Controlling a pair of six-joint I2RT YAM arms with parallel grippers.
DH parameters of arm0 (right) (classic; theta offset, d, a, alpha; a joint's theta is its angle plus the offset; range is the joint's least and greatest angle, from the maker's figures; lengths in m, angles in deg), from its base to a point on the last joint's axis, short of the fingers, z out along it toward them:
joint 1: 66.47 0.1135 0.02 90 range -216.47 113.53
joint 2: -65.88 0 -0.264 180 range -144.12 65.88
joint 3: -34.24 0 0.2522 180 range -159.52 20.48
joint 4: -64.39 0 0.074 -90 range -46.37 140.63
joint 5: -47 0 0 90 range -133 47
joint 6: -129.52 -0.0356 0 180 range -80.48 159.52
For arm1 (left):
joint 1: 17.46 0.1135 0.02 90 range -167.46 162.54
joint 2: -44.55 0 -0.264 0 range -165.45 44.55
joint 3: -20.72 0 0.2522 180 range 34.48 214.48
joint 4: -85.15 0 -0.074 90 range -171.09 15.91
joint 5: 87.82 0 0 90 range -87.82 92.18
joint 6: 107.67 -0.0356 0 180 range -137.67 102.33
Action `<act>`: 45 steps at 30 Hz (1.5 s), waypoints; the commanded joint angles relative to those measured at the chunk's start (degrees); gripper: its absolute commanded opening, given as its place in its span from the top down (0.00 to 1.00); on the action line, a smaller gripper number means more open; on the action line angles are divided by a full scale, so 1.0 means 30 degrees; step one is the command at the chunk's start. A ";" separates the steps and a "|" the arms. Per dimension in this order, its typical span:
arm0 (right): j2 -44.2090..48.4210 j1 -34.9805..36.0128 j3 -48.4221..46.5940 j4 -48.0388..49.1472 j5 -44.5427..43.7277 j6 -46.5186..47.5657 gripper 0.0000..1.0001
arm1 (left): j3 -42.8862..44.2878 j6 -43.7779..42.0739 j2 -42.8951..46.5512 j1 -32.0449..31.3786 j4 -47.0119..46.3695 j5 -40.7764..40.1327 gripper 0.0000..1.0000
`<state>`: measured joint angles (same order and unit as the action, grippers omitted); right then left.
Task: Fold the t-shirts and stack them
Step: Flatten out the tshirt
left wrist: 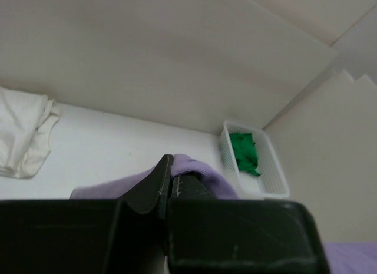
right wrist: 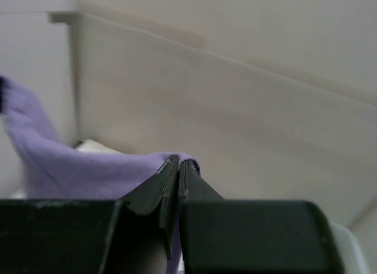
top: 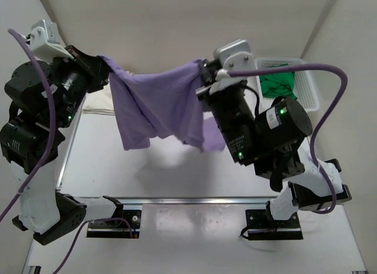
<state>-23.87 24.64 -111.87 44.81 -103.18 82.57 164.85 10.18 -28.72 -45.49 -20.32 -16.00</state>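
Note:
The lavender-purple t-shirt [top: 158,109] hangs in the air between both arms, sagging in the middle, its lower edge above the table. My left gripper [top: 103,64] is shut on its left upper corner; in the left wrist view the purple cloth [left wrist: 203,174] bulges over the closed tips of that gripper [left wrist: 169,168]. My right gripper [top: 203,71] is shut on the right upper corner, with purple cloth [right wrist: 88,168] draped past its tips [right wrist: 178,165]. The cream-white t-shirt [left wrist: 20,132] lies folded at the far left of the table. The bright green t-shirt [top: 278,84] sits crumpled in the basket.
A white lattice basket [top: 306,88] stands at the far right by the wall. The white table surface [top: 147,174] lies beneath the hanging shirt. Beige walls close in the back and the sides.

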 commanded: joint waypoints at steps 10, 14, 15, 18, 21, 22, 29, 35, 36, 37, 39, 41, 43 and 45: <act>0.1183 -2.1575 0.2942 -1.0741 1.7245 -1.6829 1.00 | -0.1384 0.0588 -0.6035 0.3071 -0.0072 0.2716 1.00; -0.2501 -2.5004 0.5970 -1.0130 2.0988 -1.7628 1.00 | -0.2936 0.0471 -0.9172 0.3952 -0.1241 0.3830 1.00; -0.3238 -2.5589 0.5887 -0.9984 2.1637 -1.7775 1.00 | -0.2822 0.0296 -1.0687 0.4156 -0.1418 0.3715 1.00; -0.6988 -2.6382 0.4630 -0.9924 2.2870 -1.7980 1.00 | -0.0662 0.0295 -1.4438 0.4743 -0.1537 0.4883 0.99; -1.0622 -2.7379 0.2259 -0.9836 2.4046 -1.8974 1.00 | 0.2301 0.0791 -1.7551 0.5474 -0.1945 0.5522 0.86; -1.1643 -2.7556 0.0890 -1.0155 2.3929 -1.9007 1.00 | 0.3177 0.1315 -1.8485 0.5854 -0.2150 0.5966 0.82; -1.2950 -2.8817 -0.3814 -1.0480 2.5594 -2.0737 0.65 | 0.5005 0.0387 -1.8325 0.6298 -0.2185 0.4956 0.09; -0.6510 -2.7385 0.4609 -1.1797 2.4194 -1.8571 0.52 | -0.4672 -0.0556 -1.1714 0.4775 -0.1478 0.0992 0.11; -0.5134 -2.6802 0.6540 -1.2031 2.4163 -1.8133 0.54 | -0.7364 -0.0584 -1.0161 0.4600 -0.1739 0.1367 0.11; -0.3496 -2.6187 0.9083 -1.1946 2.4047 -1.8012 0.55 | -0.8783 -0.0584 -0.9391 0.4598 -0.2119 0.1283 0.10; -0.0919 -2.5890 1.3532 -1.1040 2.4681 -1.8450 0.63 | -1.3606 -0.0904 -0.6322 0.4511 -0.2559 0.1571 0.09; 0.1398 -2.5655 1.7636 -0.9870 2.6000 -1.9561 0.73 | -1.6774 -0.1082 -0.4445 0.3900 -0.2971 0.1957 0.06; 0.3948 -2.4693 2.1862 -0.9632 2.6244 -2.0294 0.83 | -1.9074 -0.1404 -0.3264 0.2523 -0.3352 0.2275 0.03; 0.5416 -2.3785 2.4299 -0.9574 2.5891 -2.0647 0.84 | -2.0831 -0.1755 -0.2823 0.0769 -0.3702 0.2543 0.01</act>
<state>-11.35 -48.47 -47.61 14.80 -25.98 23.29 108.15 7.34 -38.03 -37.16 -28.80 -9.50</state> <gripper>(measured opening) 0.162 0.977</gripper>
